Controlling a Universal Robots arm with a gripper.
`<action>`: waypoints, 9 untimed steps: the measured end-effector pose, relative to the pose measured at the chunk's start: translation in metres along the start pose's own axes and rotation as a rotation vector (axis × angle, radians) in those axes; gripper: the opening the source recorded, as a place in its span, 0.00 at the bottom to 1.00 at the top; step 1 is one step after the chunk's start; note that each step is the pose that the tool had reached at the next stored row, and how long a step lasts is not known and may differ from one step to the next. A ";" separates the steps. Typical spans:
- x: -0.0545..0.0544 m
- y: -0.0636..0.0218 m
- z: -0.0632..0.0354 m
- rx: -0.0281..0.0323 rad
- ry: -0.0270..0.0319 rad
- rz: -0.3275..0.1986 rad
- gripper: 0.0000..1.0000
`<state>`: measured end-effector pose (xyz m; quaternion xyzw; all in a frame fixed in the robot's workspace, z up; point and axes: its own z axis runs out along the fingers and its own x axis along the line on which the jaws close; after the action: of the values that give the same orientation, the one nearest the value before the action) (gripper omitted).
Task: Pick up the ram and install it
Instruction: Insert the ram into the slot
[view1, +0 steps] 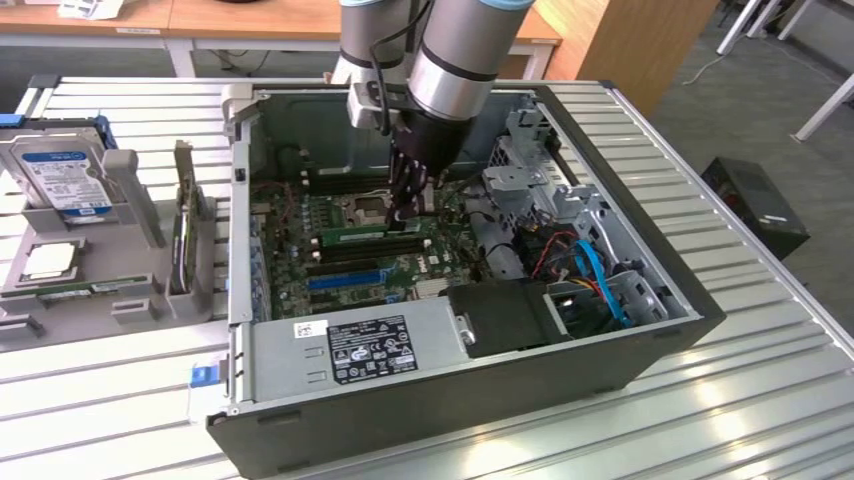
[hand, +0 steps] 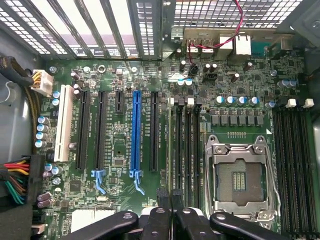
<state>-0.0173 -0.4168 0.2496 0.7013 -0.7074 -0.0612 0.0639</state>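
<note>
The ram (view1: 367, 237), a narrow green stick, stands on edge in a memory slot on the motherboard (view1: 287, 235) inside the open computer case (view1: 467, 400). My gripper (view1: 407, 203) reaches down into the case, fingers shut together, right above the ram's end toward the exterior view's right; whether it touches the ram I cannot tell. In the wrist view the shut fingertips (hand: 164, 199) hang over the end of the black memory slots (hand: 189, 145) beside the empty processor socket (hand: 239, 180).
A grey power supply (view1: 360, 345) fills the case's near side, and drive cages with red and blue cables (view1: 587, 265) crowd the exterior view's right. A blue expansion slot (hand: 136, 135) runs parallel to the memory slots. On the exterior view's left, a parts holder (view1: 134, 190) carries a hard drive (view1: 60, 175).
</note>
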 end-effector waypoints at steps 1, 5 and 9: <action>0.000 0.0000 0.0000 0.0000 0.0001 0.000 0.12; -0.004 0.0000 0.0002 0.0000 0.0000 0.000 0.12; -0.004 -0.0003 0.0020 0.0000 0.0004 0.000 0.12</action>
<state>-0.0173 -0.4126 0.2475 0.7013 -0.7073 -0.0610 0.0640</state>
